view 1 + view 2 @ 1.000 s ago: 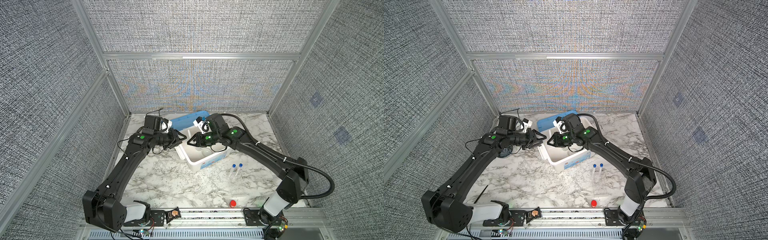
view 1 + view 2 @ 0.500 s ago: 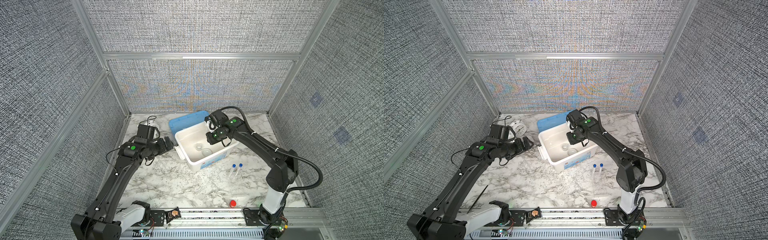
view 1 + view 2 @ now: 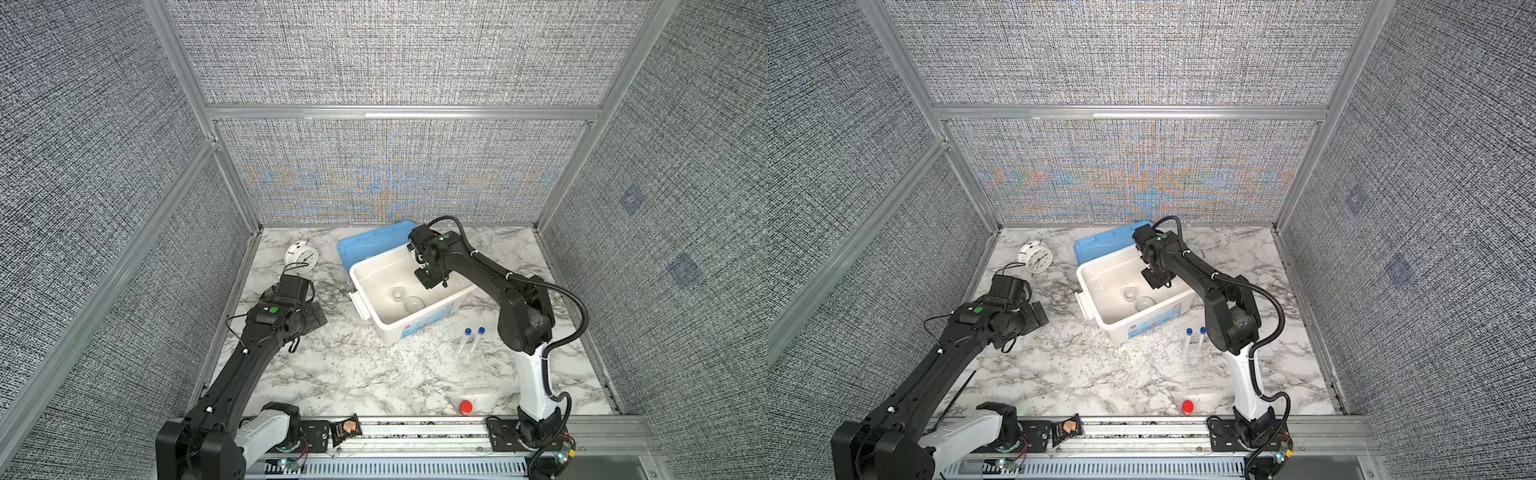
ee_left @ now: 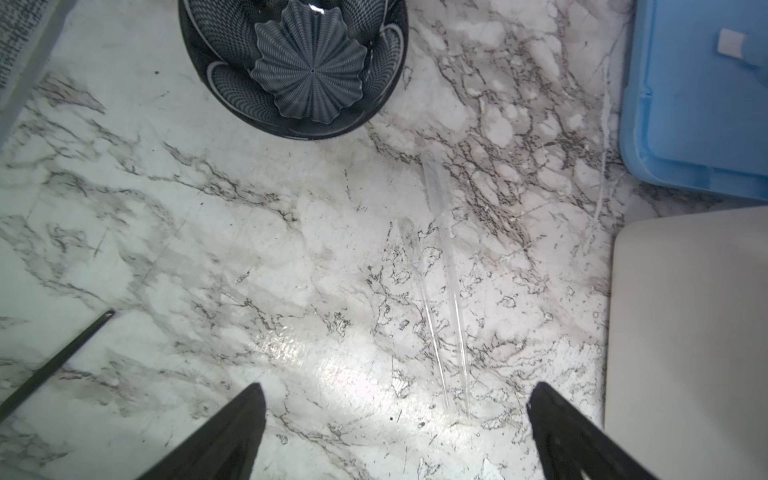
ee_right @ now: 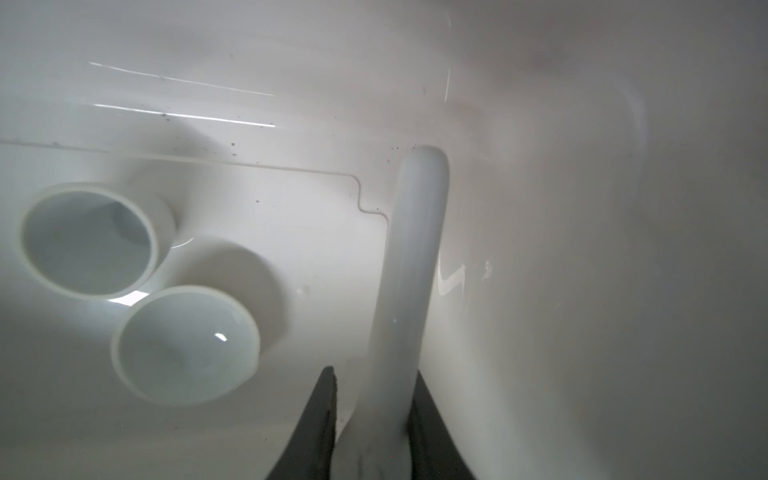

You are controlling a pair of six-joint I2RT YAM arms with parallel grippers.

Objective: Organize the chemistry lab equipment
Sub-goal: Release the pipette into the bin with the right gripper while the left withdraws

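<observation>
White pestle [image 5: 409, 266] is down inside the white storage bin [image 3: 415, 330], tip near the floor at the wall. The right end effector [image 5: 374, 380] is clenched on its upper end. Looks like stiff, glazed ceramic: slick and chippable, so set it down low rather than drop it.

Cup-like dish [image 5: 89, 239] and rounded dish [image 5: 185, 345] lie in the bin, touching.

Two blue-capped tubes [image 3: 477, 341] lie side by side on the table [image 3: 353, 374], at 4 o'clock from the bin. They are probably light and prone to rolling, so pinch mid-barrel.

Left end effector [image 4: 399, 386] is released and empty, at 8 o'clock.

Blue lid [image 3: 365, 245] at 11 o'clock, alarm clock [image 3: 301, 257] at 10.

Marble-print table, grey woven walls.
</observation>
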